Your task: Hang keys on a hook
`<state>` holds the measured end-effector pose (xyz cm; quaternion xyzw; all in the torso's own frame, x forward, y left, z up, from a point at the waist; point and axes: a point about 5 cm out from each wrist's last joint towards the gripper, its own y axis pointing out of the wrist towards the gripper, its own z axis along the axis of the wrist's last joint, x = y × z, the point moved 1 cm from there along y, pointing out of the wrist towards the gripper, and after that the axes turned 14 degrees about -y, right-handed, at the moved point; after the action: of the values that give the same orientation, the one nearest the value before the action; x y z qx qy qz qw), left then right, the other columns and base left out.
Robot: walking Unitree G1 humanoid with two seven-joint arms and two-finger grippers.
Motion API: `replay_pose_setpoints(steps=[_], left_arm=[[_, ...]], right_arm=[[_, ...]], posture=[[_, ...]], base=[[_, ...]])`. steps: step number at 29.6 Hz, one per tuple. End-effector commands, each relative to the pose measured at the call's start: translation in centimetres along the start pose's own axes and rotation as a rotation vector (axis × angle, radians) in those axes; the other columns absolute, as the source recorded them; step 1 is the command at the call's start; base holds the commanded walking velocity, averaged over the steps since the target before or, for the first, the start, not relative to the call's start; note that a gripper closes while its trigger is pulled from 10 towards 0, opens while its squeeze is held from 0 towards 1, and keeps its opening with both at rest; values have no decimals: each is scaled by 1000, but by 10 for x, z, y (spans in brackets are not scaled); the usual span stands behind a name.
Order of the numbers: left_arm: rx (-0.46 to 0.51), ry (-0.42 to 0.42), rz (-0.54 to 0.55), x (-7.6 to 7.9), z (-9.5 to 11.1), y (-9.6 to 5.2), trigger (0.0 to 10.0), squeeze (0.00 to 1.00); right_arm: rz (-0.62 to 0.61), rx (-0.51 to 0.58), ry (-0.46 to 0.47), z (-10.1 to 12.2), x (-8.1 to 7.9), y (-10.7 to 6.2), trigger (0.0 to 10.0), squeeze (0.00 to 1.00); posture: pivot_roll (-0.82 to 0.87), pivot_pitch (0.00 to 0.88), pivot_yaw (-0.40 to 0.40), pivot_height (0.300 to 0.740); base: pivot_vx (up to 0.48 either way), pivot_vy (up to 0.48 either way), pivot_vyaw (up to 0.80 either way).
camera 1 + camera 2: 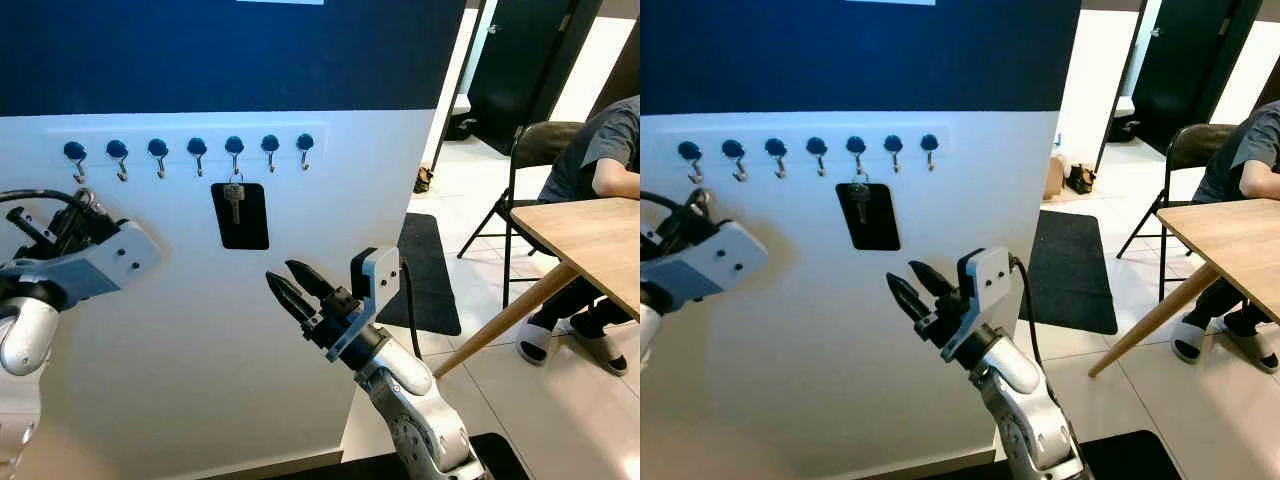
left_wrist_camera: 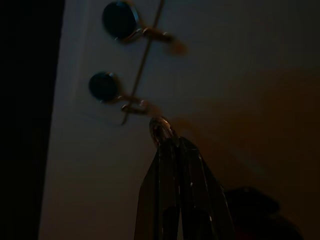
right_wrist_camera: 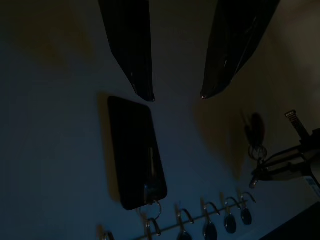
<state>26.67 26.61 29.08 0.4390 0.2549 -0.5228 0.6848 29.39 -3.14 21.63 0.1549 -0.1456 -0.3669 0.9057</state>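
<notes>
Clamped on a key ring, my left gripper sits just short of the hooks; hanging it remains. My right gripper hangs open.

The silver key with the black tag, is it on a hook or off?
On. The silver key hangs from the fifth hook, against its black tag.

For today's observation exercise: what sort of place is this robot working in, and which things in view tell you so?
Probably a home's entry or dining area: a wall row of key hooks with a key already hanging, a wooden table with a folding chair and a seated person, and a dark floor mat.
</notes>
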Motion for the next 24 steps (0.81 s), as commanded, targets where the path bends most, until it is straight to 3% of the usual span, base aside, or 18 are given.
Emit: replay_pose_setpoints(steps=[1, 8, 12, 24], left_arm=[[14, 55, 33, -11, 3, -1, 10000, 0], [-17, 78, 161, -34, -5, -6, 10000, 0], [6, 78, 173, -37, 0, -3, 10000, 0], [63, 53, 105, -21, 11, 10, 10000, 0]], right_arm=[[-9, -3, 10, 1, 2, -3, 10000, 0], [-13, -16, 14, 0, 3, -5, 10000, 0], [-13, -18, 13, -1, 3, -5, 10000, 0], [-15, -21, 11, -1, 3, -4, 10000, 0]], posture=[[226, 115, -19, 740], [226, 116, -21, 740], [228, 114, -23, 740], [216, 106, -15, 740]], base=[[0, 0, 0], [0, 0, 0], [0, 0, 0], [0, 0, 0]])
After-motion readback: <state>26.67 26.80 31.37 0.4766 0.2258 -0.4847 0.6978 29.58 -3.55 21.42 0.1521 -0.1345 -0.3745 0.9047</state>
